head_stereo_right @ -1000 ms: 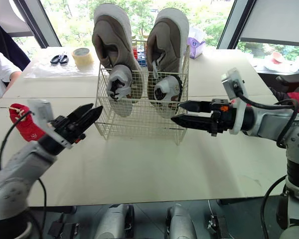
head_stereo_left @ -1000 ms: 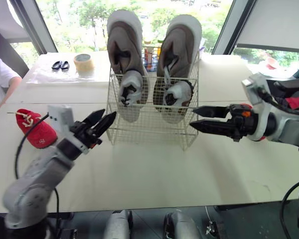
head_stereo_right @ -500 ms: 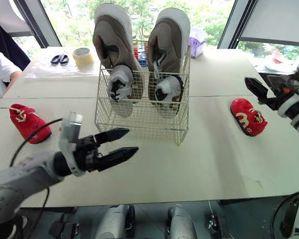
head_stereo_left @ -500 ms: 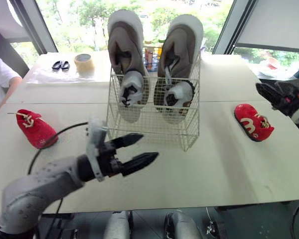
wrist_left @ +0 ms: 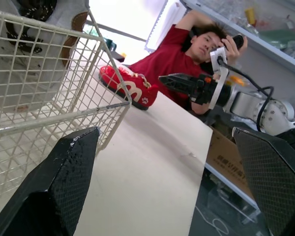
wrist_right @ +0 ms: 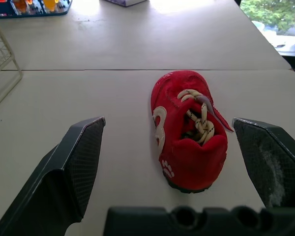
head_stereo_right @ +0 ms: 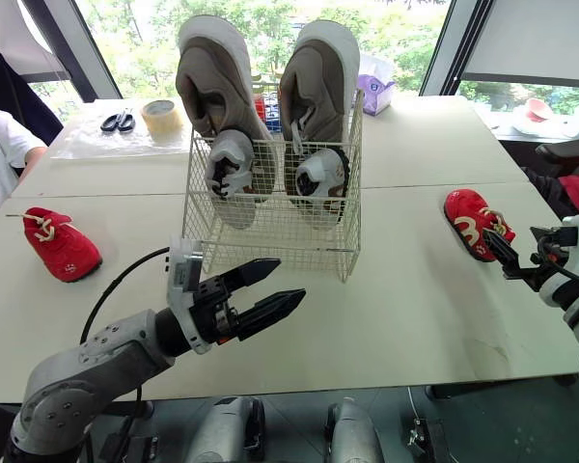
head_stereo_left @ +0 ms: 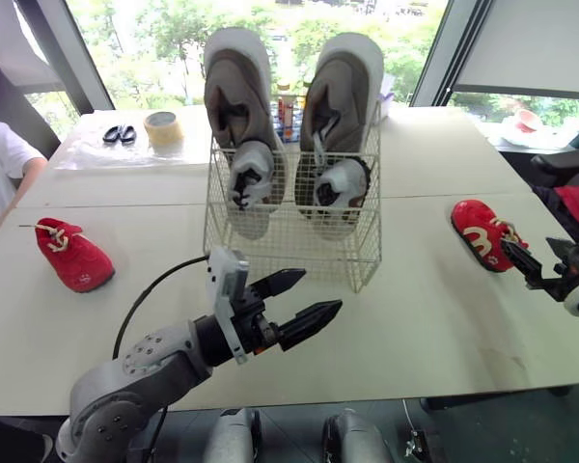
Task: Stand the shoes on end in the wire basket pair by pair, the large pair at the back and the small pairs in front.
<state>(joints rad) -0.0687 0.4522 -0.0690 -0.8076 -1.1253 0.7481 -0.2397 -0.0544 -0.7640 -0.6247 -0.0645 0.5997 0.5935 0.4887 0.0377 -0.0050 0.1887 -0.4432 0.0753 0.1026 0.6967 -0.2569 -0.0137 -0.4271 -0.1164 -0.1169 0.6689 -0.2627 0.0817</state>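
The large pair (head_stereo_left: 239,106) stands on end in the basket (head_stereo_left: 289,236). The left tool (head_stereo_left: 320,291) gapes empty before it; the right tool (wrist_right: 168,120) gapes beside a red shoe (head_stereo_left: 487,234) on the bench (head_stereo_left: 415,323)

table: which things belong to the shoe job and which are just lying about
Job: white wire basket, large grey-brown shoes, small grey-white shoes, left red lace-up shoe, right red lace-up shoe.
Lying about: black scissors, beige tape roll, purple box.
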